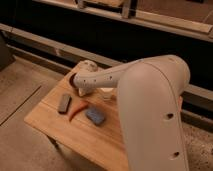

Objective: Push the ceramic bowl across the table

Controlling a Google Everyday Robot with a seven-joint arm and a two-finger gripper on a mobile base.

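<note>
Found the gripper (81,85) left of centre in the frame, at the tip of the thick white robot arm (150,105), low over the far left corner of the low rectangular light-wood table (57,131). Could not tell whether open or closed; saw only a pale rounded end there, blurred into the arm. Made out the small round dark maroon ceramic bowl (73,81) just left of that end, touching it or nearly so; could not settle which. Saw only a dark sliver of the bowl, with the rest hidden behind the gripper. Placed it on the table's far left corner, close to the edge. Noticed a cream-white rounded part of the wrist just above and behind the gripper, its lower part covered by the arm. Glimpsed a pale small object (107,93) under the arm near the frame's middle; could not name it. Counted three loose things nearer the lower left: a grey-brown rectangular block (64,103), an orange-red curved piece (77,110) right of it, and a blue-grey oblong pad (95,116) further right, lying near one another and apart from the bowl. Followed the arm from the gripper into the right half of the frame, cut off at the bottom edge and hiding the table's right side. Saw pale rails (45,42) on a dark wall behind the table, and speckled floor (20,90) at left.
</note>
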